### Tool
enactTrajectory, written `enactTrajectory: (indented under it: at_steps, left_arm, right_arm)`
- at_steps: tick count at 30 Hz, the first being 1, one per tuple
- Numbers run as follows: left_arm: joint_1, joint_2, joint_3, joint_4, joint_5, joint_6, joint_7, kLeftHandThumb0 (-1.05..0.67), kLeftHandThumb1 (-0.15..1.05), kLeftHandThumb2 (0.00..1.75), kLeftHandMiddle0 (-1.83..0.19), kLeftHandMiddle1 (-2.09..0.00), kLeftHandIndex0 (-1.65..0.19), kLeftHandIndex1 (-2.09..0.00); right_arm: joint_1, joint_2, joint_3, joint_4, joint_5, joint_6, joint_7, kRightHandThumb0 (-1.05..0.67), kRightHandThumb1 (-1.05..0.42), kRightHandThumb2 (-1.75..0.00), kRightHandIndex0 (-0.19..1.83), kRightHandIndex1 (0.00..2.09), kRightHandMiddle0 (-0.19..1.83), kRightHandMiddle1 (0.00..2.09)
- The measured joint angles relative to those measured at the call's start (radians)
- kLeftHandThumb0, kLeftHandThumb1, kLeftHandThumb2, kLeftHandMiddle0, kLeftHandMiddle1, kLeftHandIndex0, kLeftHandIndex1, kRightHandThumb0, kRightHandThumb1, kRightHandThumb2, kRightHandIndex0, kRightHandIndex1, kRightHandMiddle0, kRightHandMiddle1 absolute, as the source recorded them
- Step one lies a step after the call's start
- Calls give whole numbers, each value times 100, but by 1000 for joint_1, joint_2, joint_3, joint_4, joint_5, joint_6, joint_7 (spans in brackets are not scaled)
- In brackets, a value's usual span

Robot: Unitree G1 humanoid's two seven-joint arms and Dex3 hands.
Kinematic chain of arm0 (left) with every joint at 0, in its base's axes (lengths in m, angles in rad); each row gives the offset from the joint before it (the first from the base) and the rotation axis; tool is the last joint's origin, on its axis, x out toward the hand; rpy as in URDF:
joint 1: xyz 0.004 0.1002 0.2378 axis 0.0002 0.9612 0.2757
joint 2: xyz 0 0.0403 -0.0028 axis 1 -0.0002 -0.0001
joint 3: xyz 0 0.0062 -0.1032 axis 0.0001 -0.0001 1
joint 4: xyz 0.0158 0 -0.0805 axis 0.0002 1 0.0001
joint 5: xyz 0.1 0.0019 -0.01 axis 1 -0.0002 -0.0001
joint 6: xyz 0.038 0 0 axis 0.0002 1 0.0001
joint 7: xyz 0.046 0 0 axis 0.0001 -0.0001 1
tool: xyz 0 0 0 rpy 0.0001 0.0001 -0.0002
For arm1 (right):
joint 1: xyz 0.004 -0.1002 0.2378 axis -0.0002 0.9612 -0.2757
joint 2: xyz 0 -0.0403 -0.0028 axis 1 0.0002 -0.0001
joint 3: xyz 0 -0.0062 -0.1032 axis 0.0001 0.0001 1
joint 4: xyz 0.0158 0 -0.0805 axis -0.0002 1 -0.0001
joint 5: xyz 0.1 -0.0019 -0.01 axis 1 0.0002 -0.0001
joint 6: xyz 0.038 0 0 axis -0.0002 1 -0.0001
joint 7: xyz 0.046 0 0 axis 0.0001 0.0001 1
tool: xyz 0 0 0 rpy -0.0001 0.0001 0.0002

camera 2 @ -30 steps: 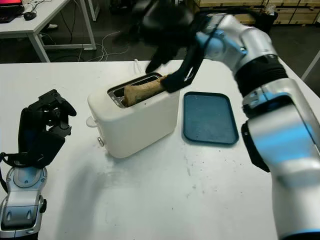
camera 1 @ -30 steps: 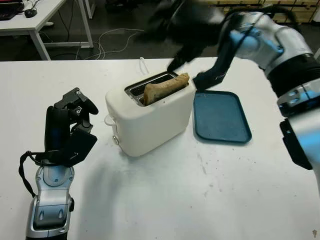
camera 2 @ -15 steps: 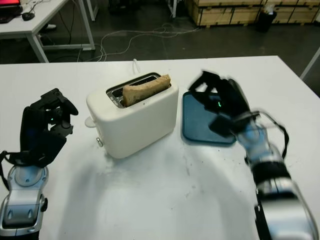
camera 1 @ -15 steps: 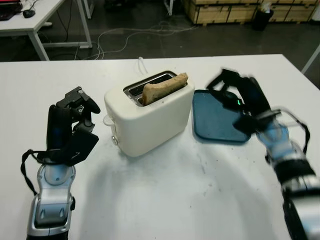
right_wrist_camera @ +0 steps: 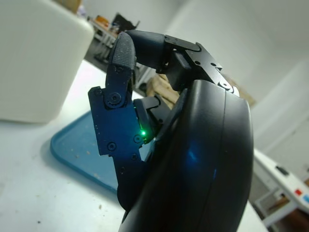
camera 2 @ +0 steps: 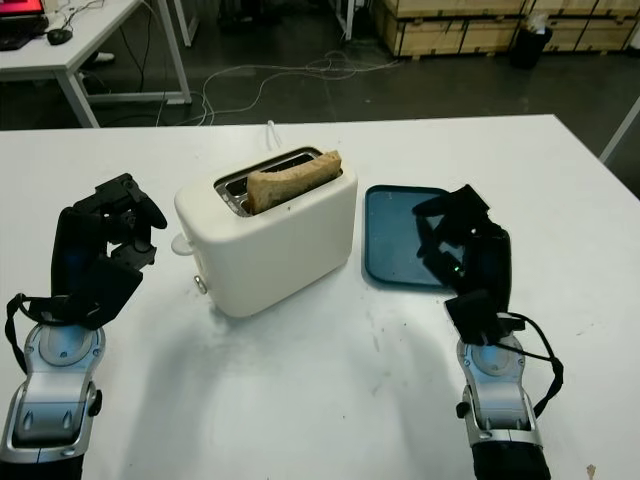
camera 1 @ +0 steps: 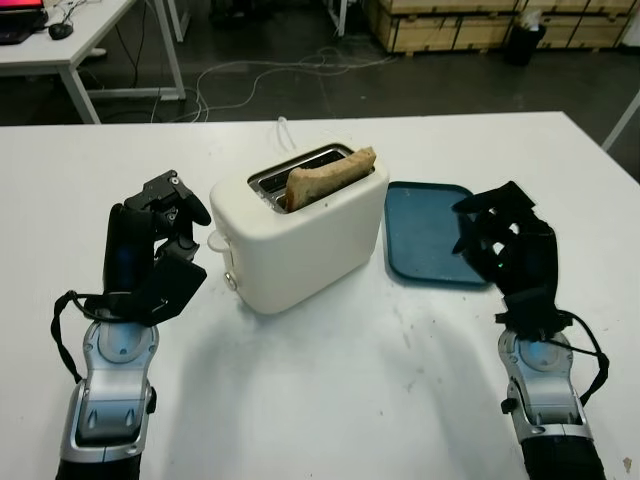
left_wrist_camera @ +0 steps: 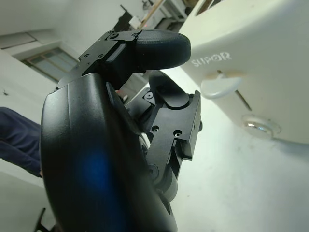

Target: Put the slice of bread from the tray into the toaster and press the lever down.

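A white toaster [camera 1: 300, 235] stands mid-table. The slice of bread [camera 1: 330, 175] sits in its slot, its top edge poking out and tilted. The toaster's lever knob [left_wrist_camera: 219, 86] is high on the end face that looks toward my left hand. That left hand [camera 1: 180, 215] hovers just left of this end, fingers curled, holding nothing. The blue tray [camera 1: 430, 235], bare, lies right of the toaster. My right hand [camera 1: 490, 225] is upright at the tray's near right corner, fingers curled on nothing.
A white cable [camera 1: 285, 130] runs off the table's far edge behind the toaster. Beyond the table are a white desk [camera 1: 80, 40] at the back left and wooden crates [camera 1: 450, 20] at the back right. The table's far right corner [camera 1: 600, 150] is well beyond my right arm.
My right arm has swung back from above the toaster to the near right, beside the tray, leaving the bread in the slot. My left hand has edged closer to the toaster.
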Motion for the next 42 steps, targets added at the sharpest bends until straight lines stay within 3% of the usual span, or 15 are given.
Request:
enactTrajectory:
  at_steps: [4,8,12,16,19,24,42]
  left_arm:
    - [0,82,0,-42,44,16,-70,5,82,75,-101,-175,-63,-166]
    - [0,165,3,-96,84,40,-151,5,78,60,-98,-175,-76,-128]
    - [-17,244,6,-108,99,27,-217,3,71,49,-102,-172,-95,-89]
    - [-40,332,4,-109,147,-17,-266,3,74,20,-114,-137,-117,-35]
    - [-51,380,-1,-109,175,-53,-300,2,77,6,-124,-113,-124,-16]
    - [-59,410,-18,-99,200,-98,-332,-3,78,2,-132,-103,-121,-4]
    - [-62,439,-55,-101,367,-75,-425,0,83,1,-123,-124,-114,0]
  right_arm:
    - [0,0,-2,-3,5,30,32,-40,-92,-37,83,175,68,148]
    - [-4,0,-2,7,3,32,46,-40,-92,-36,83,175,58,170]
    - [-5,-1,-1,25,-3,38,61,-40,-92,-36,84,175,57,174]
    - [-8,-1,0,44,-2,38,76,-39,-92,-35,84,175,56,175]
    - [-9,-1,0,48,-3,38,77,-39,-92,-35,84,175,56,175]
    - [-10,0,-1,49,-4,38,77,-39,-92,-36,85,175,56,175]
    - [-11,0,-9,51,-3,37,78,-37,-92,-36,84,175,54,175]
